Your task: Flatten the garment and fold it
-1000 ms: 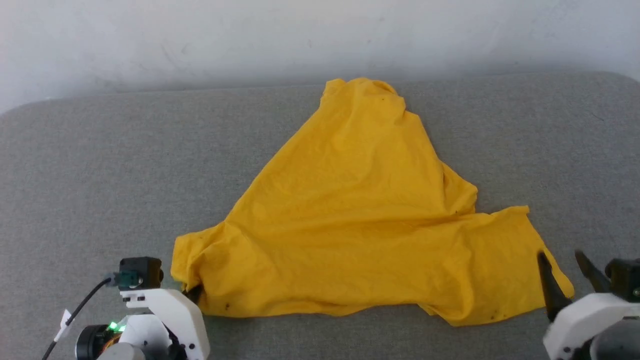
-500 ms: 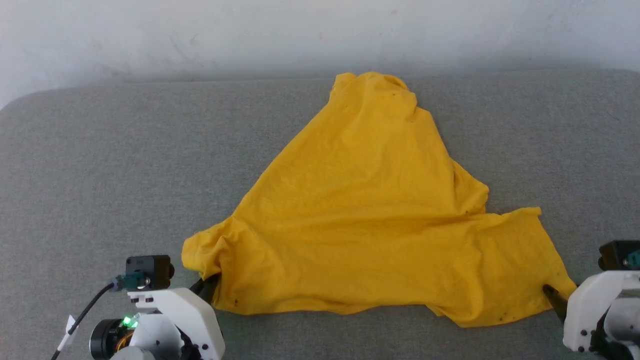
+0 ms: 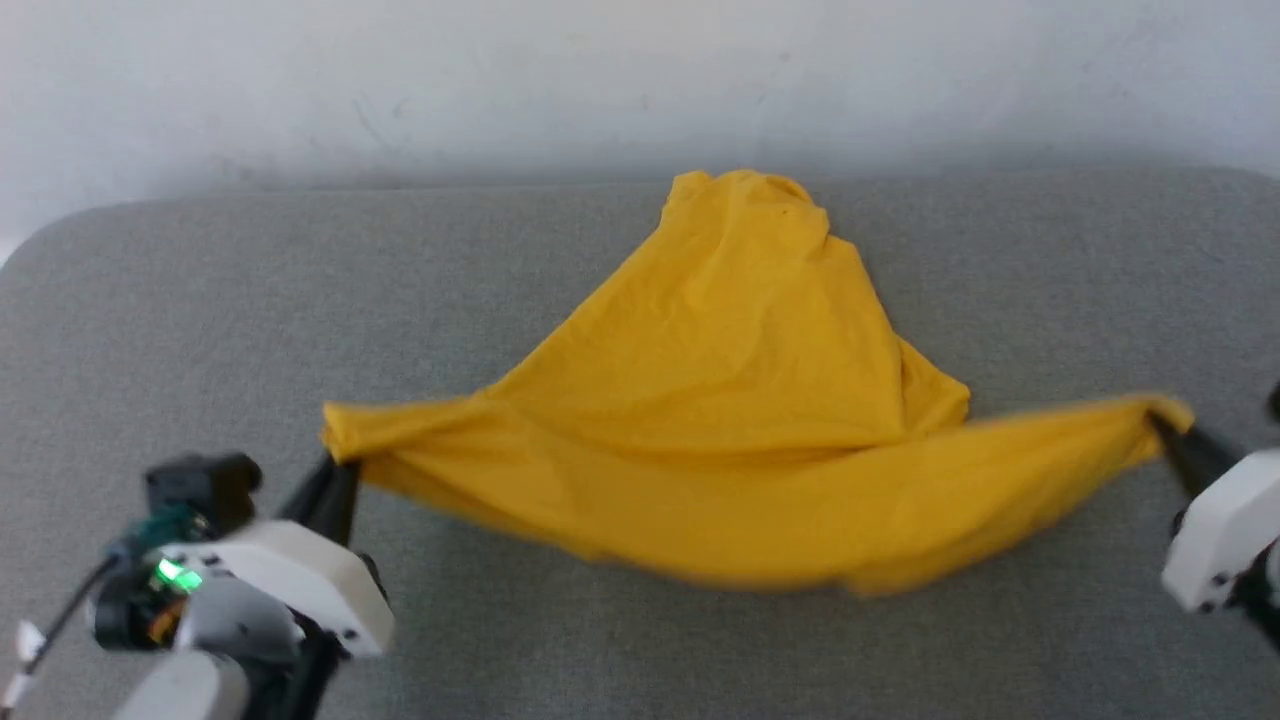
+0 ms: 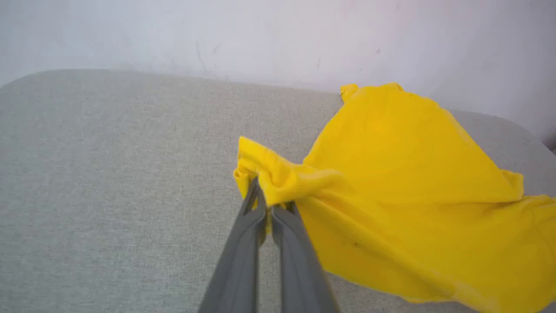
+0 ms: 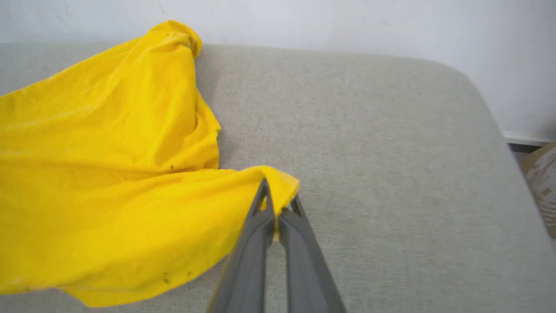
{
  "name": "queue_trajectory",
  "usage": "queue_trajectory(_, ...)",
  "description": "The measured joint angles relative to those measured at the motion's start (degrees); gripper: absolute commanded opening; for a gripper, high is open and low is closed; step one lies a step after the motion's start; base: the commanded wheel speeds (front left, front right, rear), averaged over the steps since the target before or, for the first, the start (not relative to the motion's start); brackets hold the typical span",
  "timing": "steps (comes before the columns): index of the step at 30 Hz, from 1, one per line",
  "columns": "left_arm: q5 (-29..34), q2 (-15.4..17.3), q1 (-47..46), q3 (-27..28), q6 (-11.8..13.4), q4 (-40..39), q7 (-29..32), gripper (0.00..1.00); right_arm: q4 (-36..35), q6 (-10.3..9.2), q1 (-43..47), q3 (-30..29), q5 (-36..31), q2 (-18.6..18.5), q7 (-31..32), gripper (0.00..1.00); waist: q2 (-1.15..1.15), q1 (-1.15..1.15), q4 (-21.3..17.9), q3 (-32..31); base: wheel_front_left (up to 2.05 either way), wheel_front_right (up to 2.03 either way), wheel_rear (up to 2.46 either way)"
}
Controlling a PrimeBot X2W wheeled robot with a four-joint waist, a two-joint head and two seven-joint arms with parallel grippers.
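My left gripper [image 3: 338, 472] pinches the near-left corner of the garment [image 3: 740, 400], my right gripper [image 3: 1162, 428] the near-right, holding that edge stretched above the grey cushion [image 3: 200, 330] to spread it flat.

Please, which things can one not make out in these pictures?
- Head view: the garment's lower edge is blurred.
- Head view: the right hand is partly cut off by the right edge.
- Left wrist view: bunched cloth covers the left hand's fingertips.
- All views: folds hide which kind of garment it is.
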Motion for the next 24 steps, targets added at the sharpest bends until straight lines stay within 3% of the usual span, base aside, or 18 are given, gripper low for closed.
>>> queue_trajectory(7, 4.0, 4.3, -6.9, 6.4, 1.7, -9.9, -4.4, 0.00, -19.3, 0.00, -5.4, -5.7, -5.6, 0.5, -3.8, 0.00, 0.00, -0.01, -0.7, -2.5, 0.00, 0.00, 0.00)
queue_trajectory(11, 4.5, 6.4, -14.1, 9.7, 1.5, -11.9, -6.1, 0.00, -22.9, 0.33, -14.0, -8.0, -5.8, -0.6, -6.8, 0.00, 0.00, -0.01, -1.5, -3.2, 0.00, 0.00, 0.00)
queue_trajectory(17, 4.7, 7.3, -27.9, 9.3, -1.9, -6.7, -5.6, 0.00, -16.9, 0.33, -28.3, -7.5, -4.1, -2.8, -8.9, 0.00, 0.00, -0.01, -2.1, -1.9, 0.00, 0.00, 0.00)
queue_trajectory(24, 5.5, 5.0, -45.9, 6.1, -6.1, 9.4, -5.6, 0.00, -1.5, 0.34, -44.6, -2.7, -2.2, -5.2, -13.6, 0.00, 0.00, 0.00, -2.3, 2.5, 0.00, 0.00, 0.00)
